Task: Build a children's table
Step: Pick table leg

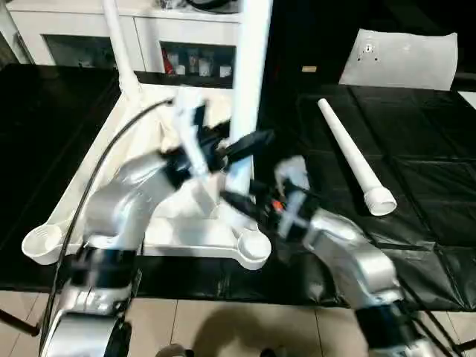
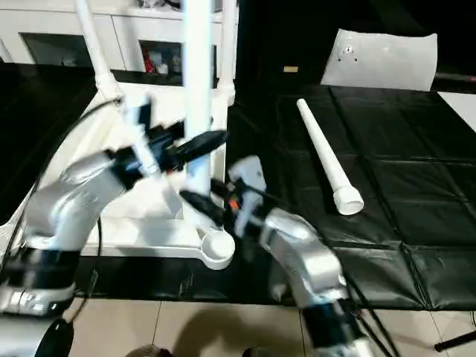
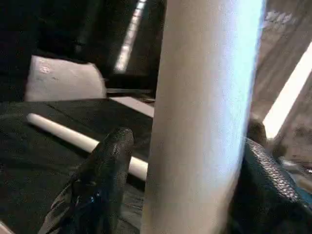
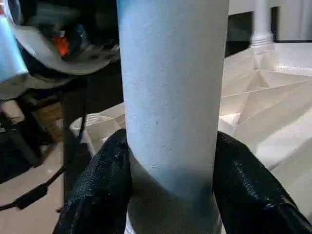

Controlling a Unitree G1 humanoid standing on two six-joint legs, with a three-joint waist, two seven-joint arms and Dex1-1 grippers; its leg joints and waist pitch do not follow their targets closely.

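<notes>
Gripping a smooth white tube leg (image 4: 170, 97): right gripper (image 4: 170, 195) clamped, left gripper (image 3: 185, 195) loosely astride.

White ribbed tabletop (image 1: 186, 223), white tube legs (image 1: 357, 160), black quilted mat (image 1: 416, 149), black fingers (image 4: 105, 190), silver forearms (image 1: 349, 256).

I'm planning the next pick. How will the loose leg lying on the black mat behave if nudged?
The loose leg is a smooth round tube, so it would probably roll sideways. Its flared end is wider, so it may curve rather than roll straight. It looks rigid and likely light, being hollow plastic.
</notes>
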